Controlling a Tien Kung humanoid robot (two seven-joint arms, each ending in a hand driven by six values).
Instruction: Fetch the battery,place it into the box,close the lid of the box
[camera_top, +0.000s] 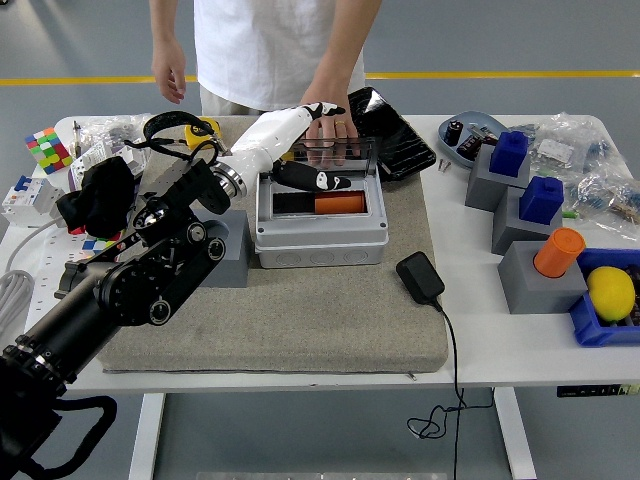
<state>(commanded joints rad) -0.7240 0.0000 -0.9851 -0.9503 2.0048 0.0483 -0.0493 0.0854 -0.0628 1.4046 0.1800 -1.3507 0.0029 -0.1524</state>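
Note:
The grey box (320, 235) stands open on the grey mat (300, 310). An orange battery (340, 203) lies inside it. The clear lid (335, 155) stands tilted up at the box's back edge, and a person's hand (332, 128) is behind it. My left hand (318, 145), white with black fingertips, hangs over the back left of the box beside the lid. Its fingers (326, 108) are spread and its thumb (315, 181) points right over the box. It holds nothing. Whether it touches the lid I cannot tell.
A black charger (420, 277) with a cable lies right of the box. Grey blocks with blue and orange pieces (540, 255) and a blue bin with a yellow fruit (610, 295) stand at the right. A black tray (388, 130) lies behind the box. Clutter sits at the far left.

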